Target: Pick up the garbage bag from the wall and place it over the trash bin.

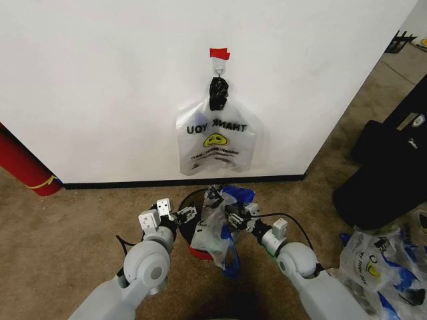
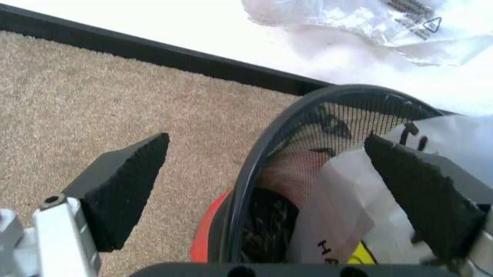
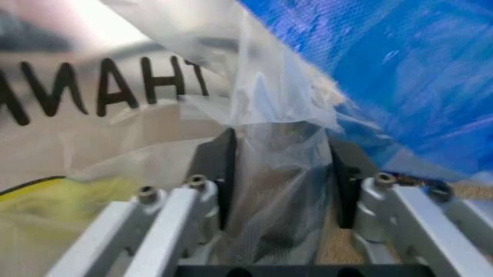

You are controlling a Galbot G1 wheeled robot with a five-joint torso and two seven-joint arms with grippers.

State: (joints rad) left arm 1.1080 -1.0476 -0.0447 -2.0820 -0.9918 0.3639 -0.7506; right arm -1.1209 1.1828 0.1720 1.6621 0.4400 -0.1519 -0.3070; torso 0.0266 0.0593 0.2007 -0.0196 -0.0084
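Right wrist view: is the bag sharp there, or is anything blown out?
Right wrist view: the garbage bag between the right pincer pads is soft and too near to focus. Left wrist view: the wall is blown white. Head view: evenly lit.

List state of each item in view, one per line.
garbage bag: off the wall, bunched over the bin, between the right jaws.
trash bin: upright, rim partly uncovered.
THANK YOU bag: hanging on the wall hook.
left gripper: jaws open, straddling the bin rim.
right gripper: jaws closing on bag plastic.
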